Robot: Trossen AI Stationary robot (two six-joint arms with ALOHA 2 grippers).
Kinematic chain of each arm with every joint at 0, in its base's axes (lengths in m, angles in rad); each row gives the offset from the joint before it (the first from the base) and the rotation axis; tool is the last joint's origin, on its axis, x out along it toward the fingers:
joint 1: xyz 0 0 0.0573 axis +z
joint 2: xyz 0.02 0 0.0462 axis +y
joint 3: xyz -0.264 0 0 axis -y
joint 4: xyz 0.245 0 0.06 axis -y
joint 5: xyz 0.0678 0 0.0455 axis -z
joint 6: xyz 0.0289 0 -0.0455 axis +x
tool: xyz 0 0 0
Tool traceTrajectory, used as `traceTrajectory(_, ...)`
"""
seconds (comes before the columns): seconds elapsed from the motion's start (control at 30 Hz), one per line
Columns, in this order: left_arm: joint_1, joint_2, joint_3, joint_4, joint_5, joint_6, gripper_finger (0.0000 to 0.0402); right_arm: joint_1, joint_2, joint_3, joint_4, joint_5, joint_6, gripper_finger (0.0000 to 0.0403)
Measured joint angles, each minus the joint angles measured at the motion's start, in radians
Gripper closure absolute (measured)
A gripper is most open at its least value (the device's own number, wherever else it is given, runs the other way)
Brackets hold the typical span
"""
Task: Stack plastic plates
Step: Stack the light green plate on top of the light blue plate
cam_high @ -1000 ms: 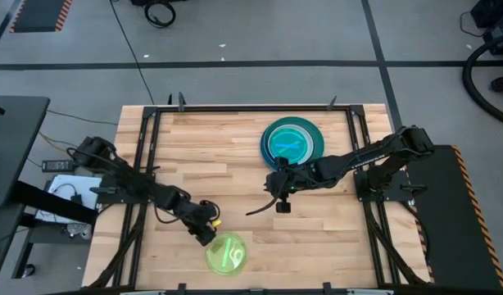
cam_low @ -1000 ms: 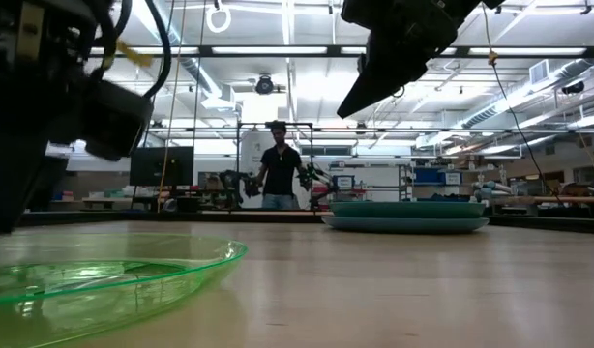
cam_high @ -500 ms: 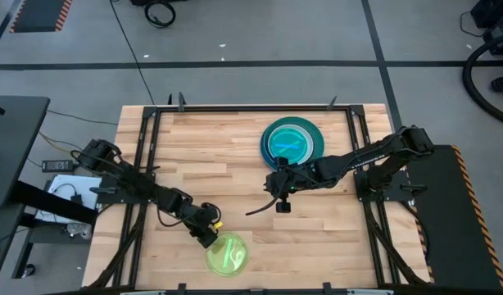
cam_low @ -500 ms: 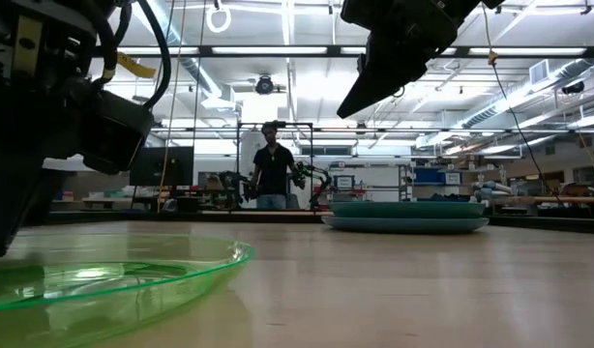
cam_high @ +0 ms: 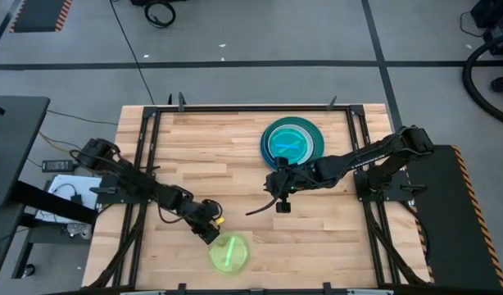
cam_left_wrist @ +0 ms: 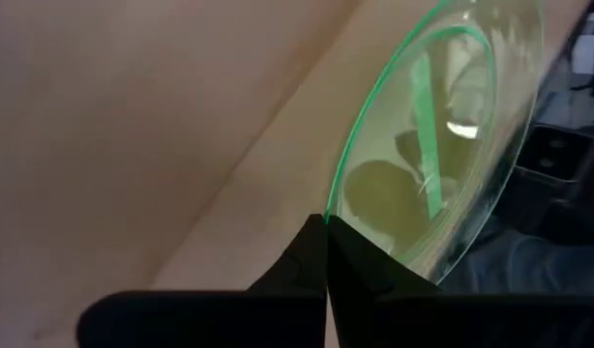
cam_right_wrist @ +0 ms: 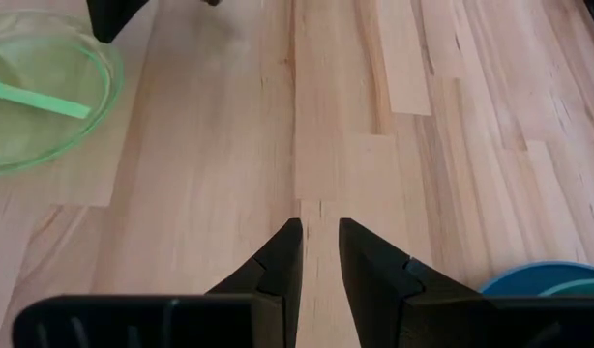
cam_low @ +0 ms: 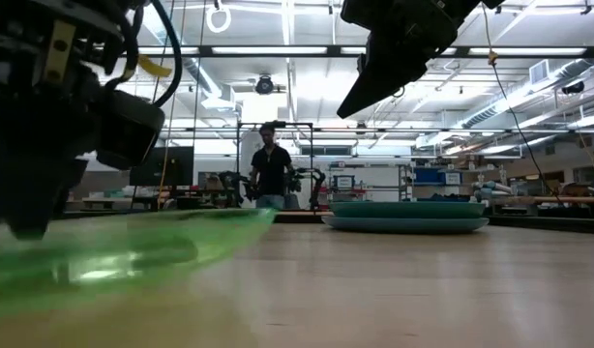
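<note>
A translucent lime-green plate (cam_high: 228,253) is near the table's near edge, left of centre; it shows large and tilted in the low view (cam_low: 133,256). My left gripper (cam_high: 210,234) is at its far-left rim, shut on it. A stack of plates (cam_high: 291,141) rests flat at the far right: a blue plate at the bottom, a large teal one above it, a cyan one on top. My right gripper (cam_high: 281,195) hovers over bare wood in front of the stack, fingers (cam_right_wrist: 319,227) a narrow gap apart, holding nothing. Other plates are out of view. My left gripper pinches the lime-green plate's rim (cam_left_wrist: 328,215) between its two fingers, at the plate's far-left side. The fingers come slanting down from the table's far left. The plate is tilted in the hold, with its farther rim (cam_low: 258,217) raised off the table; whether its lowest part touches the wood I cannot tell.
Bare wood lies between the green plate and the stack (cam_low: 405,215). A metal frame runs along the table's edges (cam_high: 235,108). A person (cam_low: 269,174) stands in the room far behind the table.
My left gripper has moved a little toward the green plate and toward the table's right. The plate, which lay flat on the wood, has tipped up: in the low view its rim has risen and the plate now slants.
</note>
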Motion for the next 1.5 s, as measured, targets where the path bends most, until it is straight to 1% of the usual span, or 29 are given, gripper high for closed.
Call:
traceTrajectory(0.17, 0.034, -0.052, 0.000, 0.002, 0.012, 0.025, 0.0399, 0.000, 0.000, 0.000, -0.018, 0.000, 0.003, 0.0321)
traceTrajectory(0.33, 0.099, -0.090, 0.000, 0.005, 0.013, 0.076, 0.0400, 0.000, 0.000, 0.000, -0.066, 0.003, 0.026, 0.0321)
traceTrajectory(0.43, 0.152, -0.097, 0.000, 0.003, 0.015, 0.133, 0.0400, 0.000, -0.001, 0.000, -0.087, 0.029, 0.045, 0.0321)
traceTrajectory(0.57, 0.233, -0.097, 0.000, 0.002, 0.046, 0.219, 0.0400, 0.000, -0.002, 0.000, -0.129, 0.072, 0.082, 0.0321)
traceTrajectory(0.73, 0.328, -0.097, 0.020, -0.013, 0.094, 0.328, 0.0401, 0.000, -0.002, 0.000, -0.174, 0.079, 0.140, 0.0321)
traceTrajectory(0.8, 0.361, -0.097, 0.052, -0.055, 0.109, 0.381, 0.0401, 0.003, -0.002, 0.000, -0.177, 0.082, 0.158, 0.0321)
traceTrajectory(0.9, 0.402, -0.097, 0.112, -0.176, 0.109, 0.479, 0.0401, 0.017, -0.002, 0.000, -0.175, 0.092, 0.182, 0.0321)
traceTrajectory(1.03, 0.445, -0.097, 0.187, -0.316, 0.062, 0.611, 0.0401, 0.041, -0.007, 0.000, -0.190, 0.185, 0.223, 0.0321)
traceTrajectory(1.13, 0.479, -0.097, 0.224, -0.367, 0.016, 0.700, 0.0401, 0.063, -0.020, 0.000, -0.216, 0.250, 0.254, 0.0321)
traceTrajectory(1.33, 0.569, -0.097, 0.243, -0.367, -0.016, 0.815, 0.0402, 0.114, -0.079, 0.001, -0.326, 0.352, 0.366, 0.0321)
traceTrajectory(1.5, 0.658, -0.095, 0.243, -0.309, -0.024, 0.866, 0.0401, 0.160, -0.095, 0.001, -0.335, 0.381, 0.369, 0.0321)
